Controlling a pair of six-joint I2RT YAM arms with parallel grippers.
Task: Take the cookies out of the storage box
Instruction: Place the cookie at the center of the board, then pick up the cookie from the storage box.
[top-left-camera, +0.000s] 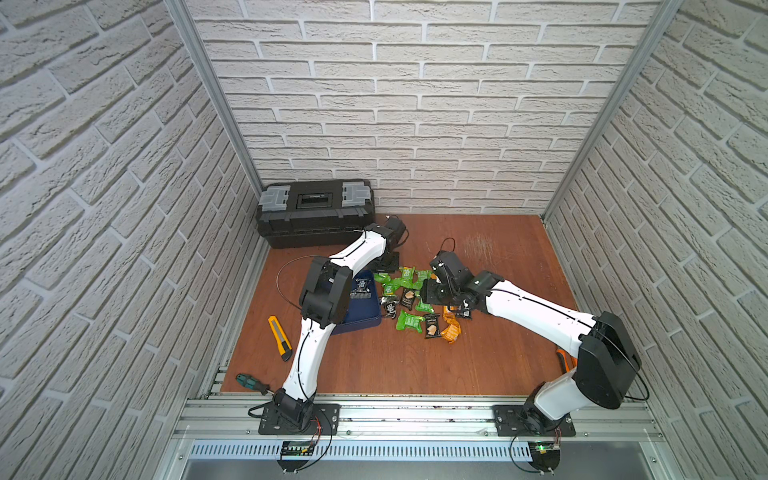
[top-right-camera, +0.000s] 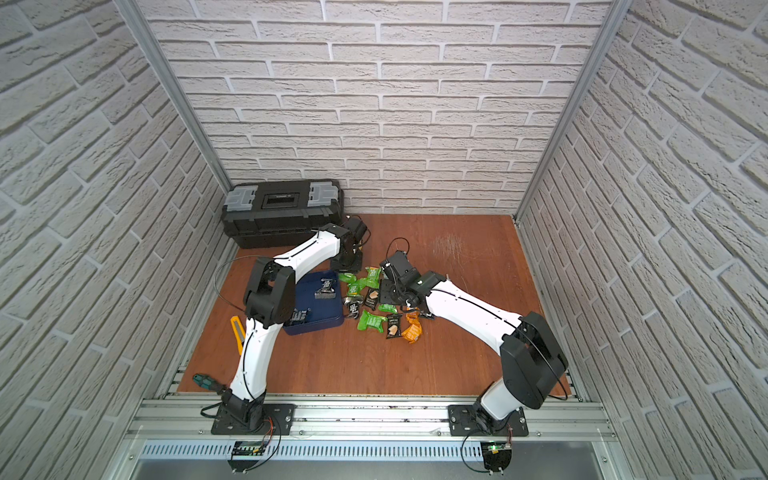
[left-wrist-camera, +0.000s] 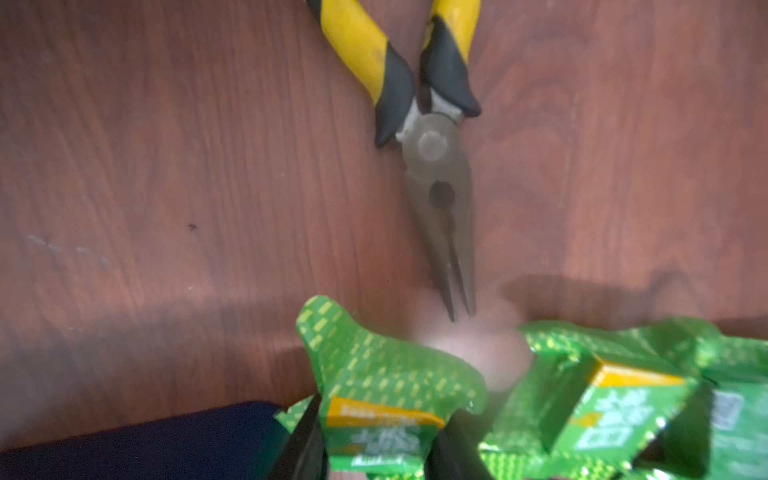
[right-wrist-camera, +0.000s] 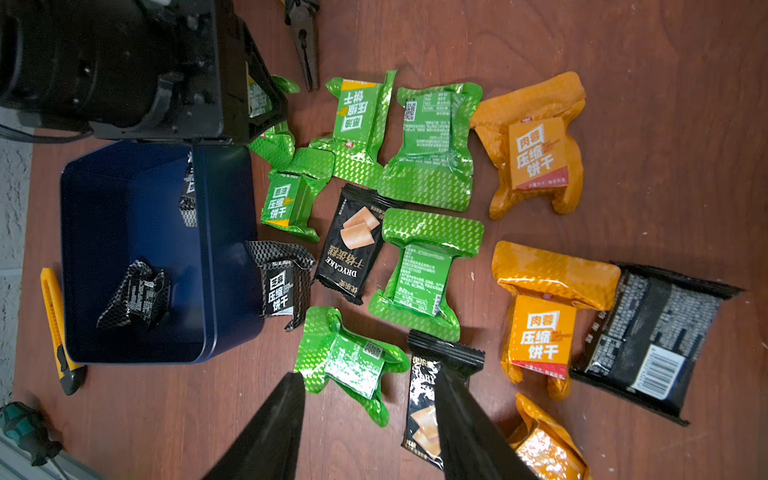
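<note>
The left claw (left-wrist-camera: 382, 409) was clamped on a green packet (left-wrist-camera: 374, 365) just beyond the far right corner of the blue tray (right-wrist-camera: 226, 249), close to the yellow-handled pliers (left-wrist-camera: 440, 199). The right claw (right-wrist-camera: 369, 374) hung with its jaws wide and nothing between them, over the cookies (top-left-camera: 409, 299). These green, orange and black packets lay spread on the table (top-left-camera: 374, 365) just right of the tray. At least two black packets (right-wrist-camera: 137, 295) lay inside the tray.
</note>
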